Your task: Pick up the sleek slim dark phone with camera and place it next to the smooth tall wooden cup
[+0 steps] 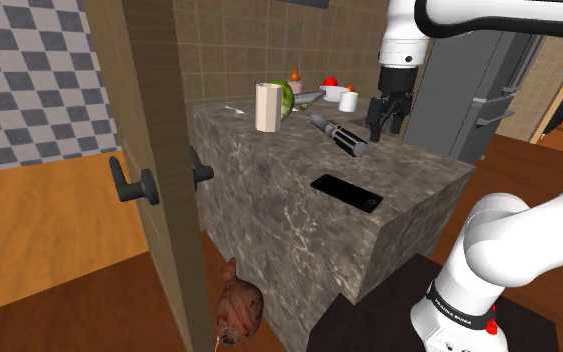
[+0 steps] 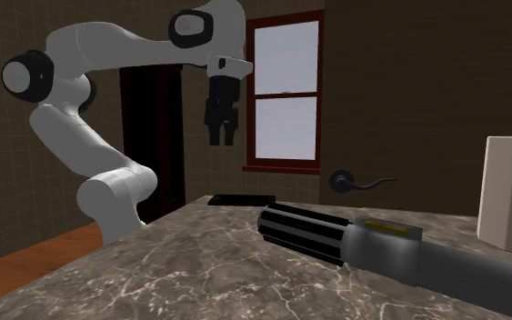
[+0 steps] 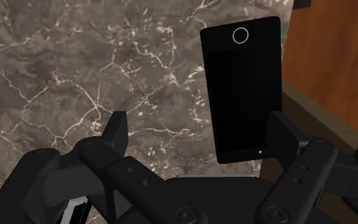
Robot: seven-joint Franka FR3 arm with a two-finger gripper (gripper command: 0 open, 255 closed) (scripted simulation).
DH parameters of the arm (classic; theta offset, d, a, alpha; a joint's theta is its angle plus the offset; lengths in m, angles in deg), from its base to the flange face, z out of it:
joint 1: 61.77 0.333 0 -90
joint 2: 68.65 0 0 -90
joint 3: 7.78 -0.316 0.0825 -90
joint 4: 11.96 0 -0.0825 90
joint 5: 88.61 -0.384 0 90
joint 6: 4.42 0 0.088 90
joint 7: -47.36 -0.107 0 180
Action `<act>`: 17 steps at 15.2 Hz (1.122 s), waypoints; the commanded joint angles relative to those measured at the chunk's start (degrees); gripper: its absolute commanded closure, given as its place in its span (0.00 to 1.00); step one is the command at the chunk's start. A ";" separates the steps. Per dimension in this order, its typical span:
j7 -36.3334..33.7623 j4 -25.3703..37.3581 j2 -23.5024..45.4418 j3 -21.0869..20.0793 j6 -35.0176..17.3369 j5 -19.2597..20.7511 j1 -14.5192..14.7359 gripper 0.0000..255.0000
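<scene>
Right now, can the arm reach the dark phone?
Probably yes: the phone lies flat near the counter edge with nothing on or beside it, and the open end effector hangs above the counter.

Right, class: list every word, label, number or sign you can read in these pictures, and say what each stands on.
No word or number can be read.
Arm, near its base: a line of small white lettering, too small to read.
Phone: a white ring near one end, a tiny white dot at the other; no letters.
Dark cylinder: a yellow strip, blank as far as shows.
</scene>
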 commanded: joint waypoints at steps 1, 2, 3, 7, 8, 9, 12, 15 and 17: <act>0.00 0.00 0.00 0.00 0.00 0.00 0.00 0.00; -2.26 -0.05 0.69 -3.78 -0.26 1.75 0.36 0.00; -4.55 -0.08 1.60 -7.55 -0.43 3.54 0.67 0.00; -14.38 0.09 7.66 -22.54 0.00 11.25 1.22 0.00; -17.07 0.22 9.83 -26.29 0.46 13.37 1.13 0.00; -19.88 0.40 12.29 -30.06 1.10 15.58 0.89 0.00; -29.37 1.33 21.83 -41.57 4.57 23.00 -0.76 0.00; -41.57 3.14 36.49 -53.16 12.10 32.19 -3.54 0.00; -51.95 5.12 50.88 -58.22 21.14 39.40 -3.37 0.00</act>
